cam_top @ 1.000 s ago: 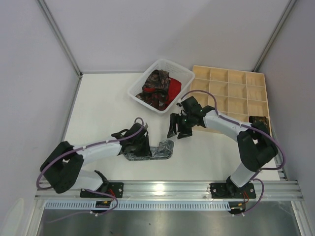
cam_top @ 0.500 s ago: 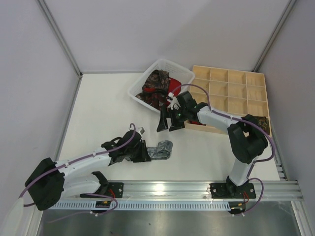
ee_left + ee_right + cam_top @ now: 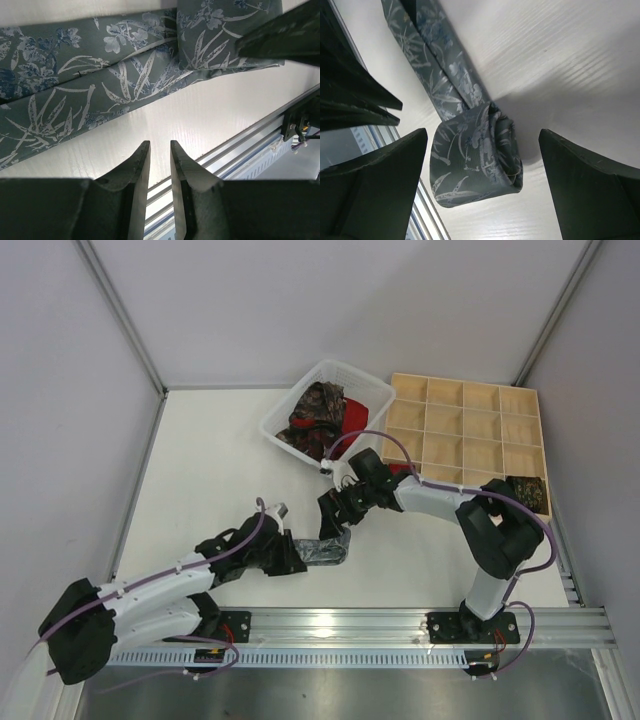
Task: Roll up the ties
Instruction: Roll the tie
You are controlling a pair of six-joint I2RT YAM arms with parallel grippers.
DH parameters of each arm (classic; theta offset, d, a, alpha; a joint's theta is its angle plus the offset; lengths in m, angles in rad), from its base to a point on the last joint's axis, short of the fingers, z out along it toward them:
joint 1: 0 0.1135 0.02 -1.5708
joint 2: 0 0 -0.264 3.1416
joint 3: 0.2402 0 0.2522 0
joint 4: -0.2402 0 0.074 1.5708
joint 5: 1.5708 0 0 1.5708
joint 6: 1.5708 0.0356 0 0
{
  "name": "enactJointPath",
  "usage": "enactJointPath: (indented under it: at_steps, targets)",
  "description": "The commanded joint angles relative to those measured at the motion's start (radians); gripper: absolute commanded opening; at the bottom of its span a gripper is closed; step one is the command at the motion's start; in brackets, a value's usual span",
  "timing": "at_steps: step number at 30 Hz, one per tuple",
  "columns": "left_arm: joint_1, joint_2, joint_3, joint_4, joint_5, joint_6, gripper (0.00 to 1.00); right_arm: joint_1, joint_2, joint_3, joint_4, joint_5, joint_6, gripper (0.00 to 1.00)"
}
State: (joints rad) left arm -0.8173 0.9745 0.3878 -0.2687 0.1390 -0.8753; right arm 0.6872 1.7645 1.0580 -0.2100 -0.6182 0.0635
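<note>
Grey patterned tie (image 3: 325, 549) lies flat on the white surface (image 3: 210, 460), low centre of the top view, between the two arms. Its right end is rolled up into a small tight coil and the rest runs left as a loose strip.

Right pincer (image 3: 338, 515) sits just above and over the rolled end. In the right wrist view the right pincer (image 3: 482, 132) is spread wide. The coil of the tie (image 3: 475, 160) lies in the middle of the gap with clear space on both sides, so neither finger touches it and nothing is gripped. The loose strip runs off to the upper left of that frame.

Left pincer (image 3: 292, 556) is at the left part of the strip, low to the surface. In the left wrist view the left pincer (image 3: 159, 146) shows only a narrow slit between its fingers (image 3: 140, 165), with nothing in it. The tie (image 3: 100, 100) runs across the top of the frame, beyond the tips and apart from them, with bare surface between.

White plastic basket (image 3: 290, 395), upper centre, holds a heap of dark paisley tie (image 3: 315, 415) with a red tie (image 3: 352, 420) at its right side.

Wooden grid tray (image 3: 465, 426), upper right, sits just right of the basket. One dark patterned roll (image 3: 527, 490) sits in its lower right compartment.
</note>
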Motion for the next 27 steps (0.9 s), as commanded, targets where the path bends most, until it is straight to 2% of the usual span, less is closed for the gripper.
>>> enactJointPath:
  at_steps: [1, 4, 9, 18, 27]
  targets:
    - [-0.005, -0.031, -0.015, 0.040, 0.019, -0.021, 0.28, 0.018, -0.060, -0.024, 0.054, -0.017, -0.111, 1.00]
    - [-0.003, -0.051, -0.027, 0.043, 0.027, -0.016, 0.28, 0.044, -0.054, -0.024, 0.008, -0.005, -0.152, 1.00]
    - [-0.003, -0.065, -0.052, 0.077, 0.037, -0.014, 0.30, 0.051, -0.079, -0.064, 0.041, -0.005, -0.137, 1.00]
    - [-0.005, 0.061, -0.095, 0.253, 0.089, -0.048, 0.28, 0.130, -0.106, -0.096, -0.005, 0.086, -0.197, 1.00]
    - [-0.005, 0.165, -0.064, 0.307, 0.071, -0.031, 0.28, 0.184, -0.099, -0.130, 0.015, 0.228, -0.238, 1.00]
